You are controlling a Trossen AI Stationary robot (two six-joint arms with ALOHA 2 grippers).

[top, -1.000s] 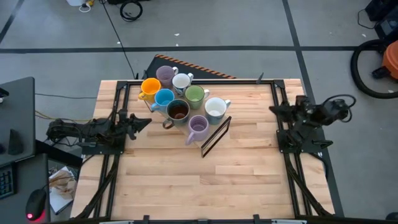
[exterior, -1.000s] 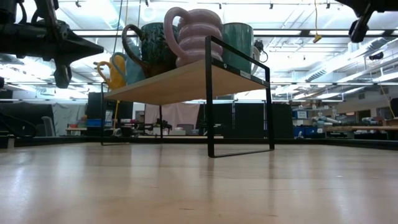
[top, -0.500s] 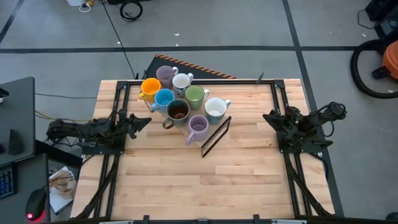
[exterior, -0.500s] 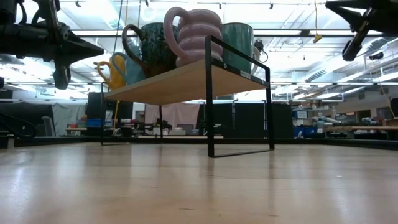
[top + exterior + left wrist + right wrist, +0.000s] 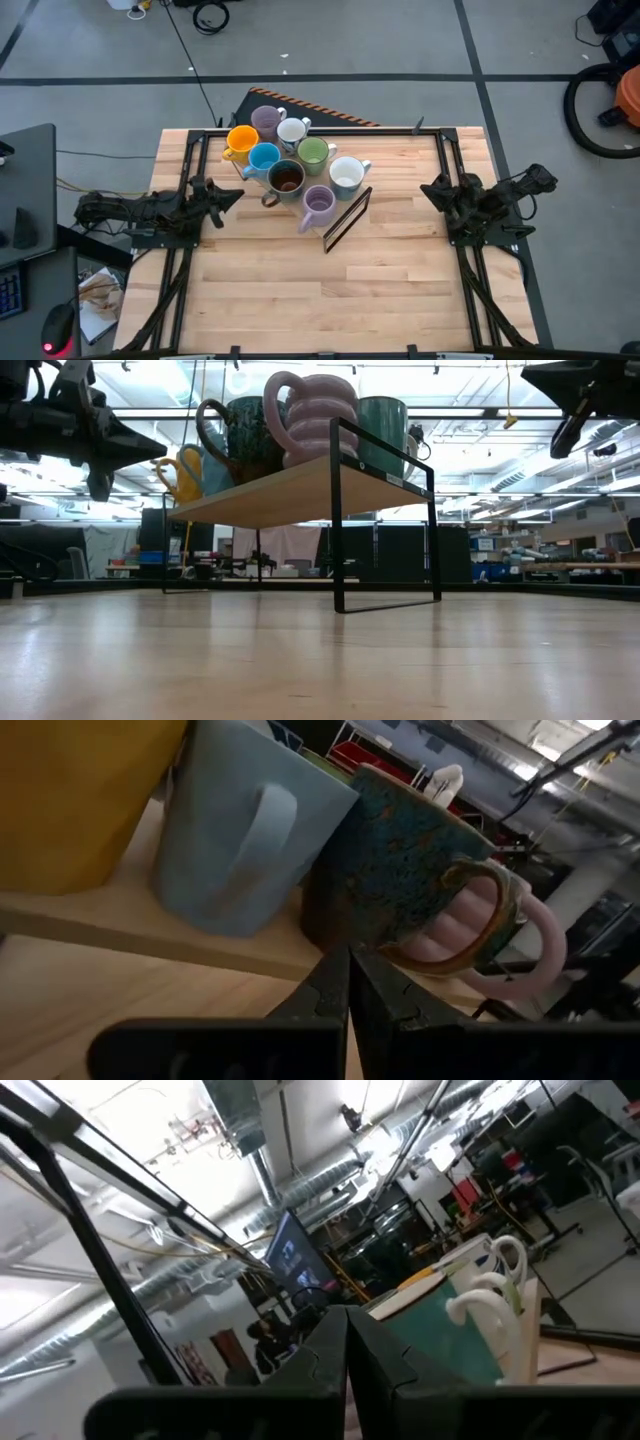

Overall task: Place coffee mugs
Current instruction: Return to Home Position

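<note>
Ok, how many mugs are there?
8, all on the shelf: rear lavender mug, small white mug, orange mug, blue mug, green mug, brown mug, larger white mug, front lavender mug.

Mug colours, high view: orange mug (image 5: 241, 140), light blue mug (image 5: 264, 157), green mug (image 5: 313, 152), white mug (image 5: 292, 130), 2 lavender: rear lavender mug (image 5: 266, 121), front lavender mug (image 5: 318, 201).
Dark mug (image 5: 286, 178): brown inside, speckled teal outside, brown-edged handle.
White-lined mug (image 5: 346, 174): white inside, wall reads teal-green in low view.
Shelf (image 5: 290, 490): pale wood top, black frame.
Table (image 5: 300, 290): light wood planks, black rails.
Left arm (image 5: 150, 210), right arm (image 5: 490, 200): black.
Hazard stripe (image 5: 320, 108) behind table: orange-black.
</note>
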